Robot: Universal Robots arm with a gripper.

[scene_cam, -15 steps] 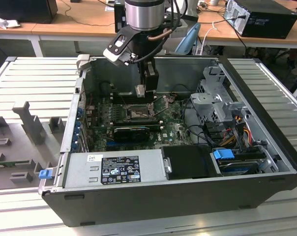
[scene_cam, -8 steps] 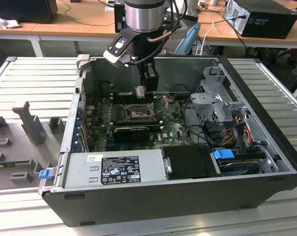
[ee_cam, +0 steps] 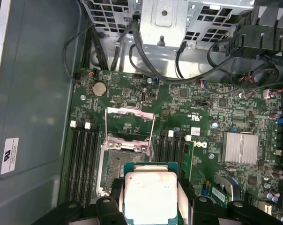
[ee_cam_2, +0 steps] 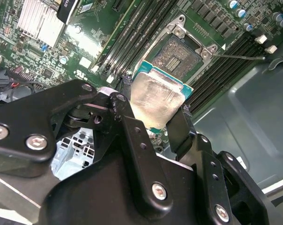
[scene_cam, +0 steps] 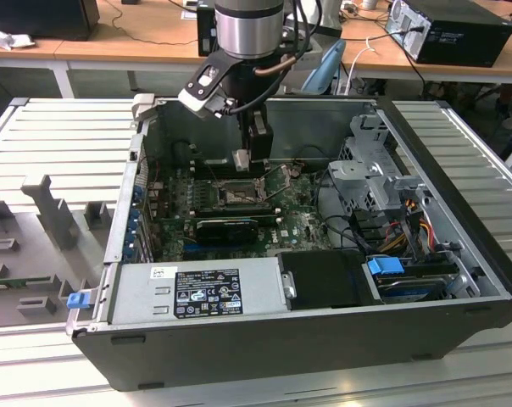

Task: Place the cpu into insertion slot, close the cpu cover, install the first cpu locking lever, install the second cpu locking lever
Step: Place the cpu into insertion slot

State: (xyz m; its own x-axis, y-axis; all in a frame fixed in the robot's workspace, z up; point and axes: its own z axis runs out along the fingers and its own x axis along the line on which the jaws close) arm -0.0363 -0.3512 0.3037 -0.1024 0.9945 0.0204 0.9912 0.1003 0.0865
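The black tool pinches the flat square silver-faced cpu over the dark, silver-rimmed insertion slot below it. The thin silver cpu cover stands open, so the work is not finished.

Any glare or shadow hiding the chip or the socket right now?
In the second wrist view, glare whitens a patch of the circuit board, yet the chip and socket are free of it; in the first wrist view the chip's face looks washed pale while the socket is evenly lit; in the exterior view the socket sits in dim shade.
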